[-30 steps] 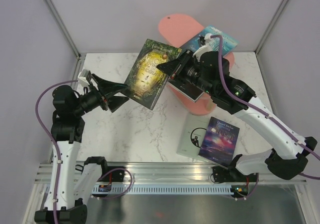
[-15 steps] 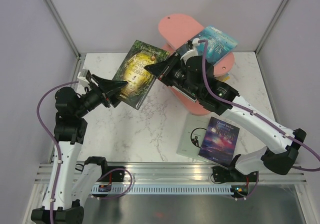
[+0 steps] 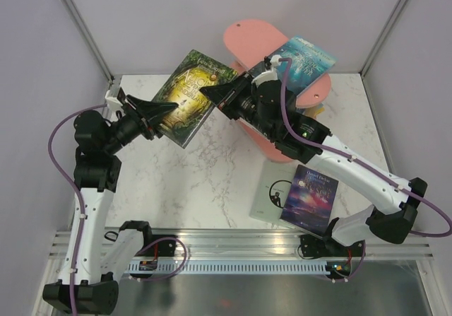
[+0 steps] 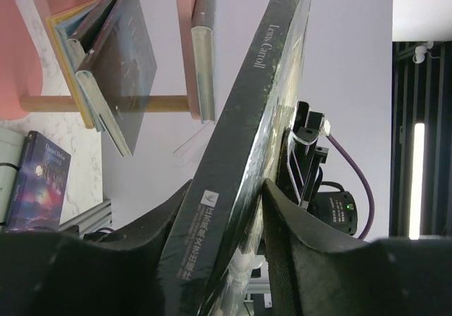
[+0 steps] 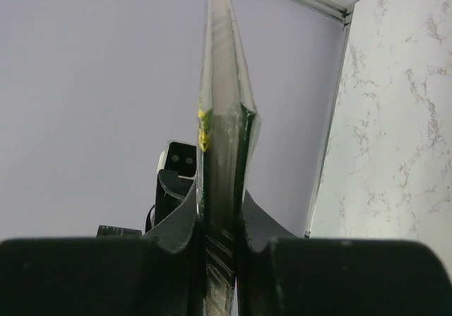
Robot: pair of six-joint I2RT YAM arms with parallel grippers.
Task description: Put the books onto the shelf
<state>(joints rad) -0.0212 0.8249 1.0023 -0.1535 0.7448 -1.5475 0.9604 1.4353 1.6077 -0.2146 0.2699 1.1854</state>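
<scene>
The books number at least seven in all. One green-gold circle-cover paperback hangs in the air over the far left part of the white marble table, tilted, just left of the shelf. Two lie near the right front edge: a purple galaxy paperback resting partly on top of a pale grey-white one.

The others, at least four, are at the single pink three-tier shelf with oval boards, which stands at the far middle of the table. A teal-blue paperback sits on it and juts past its far right rim, partly hidden by the right arm. In the left wrist view a yellow-covered book and two dark ones lie pressed together between pink boards, next to a light wooden post.

There are two arms. The right gripper is clenched on the right edge of the green-gold book, its fingers flat against both faces. The left gripper has its fingers on either side of the book's left edge, pinching it.

A broad stretch of marble lies between the held book and the two lying ones. The shelf's top board reaches back to the far grey wall.
</scene>
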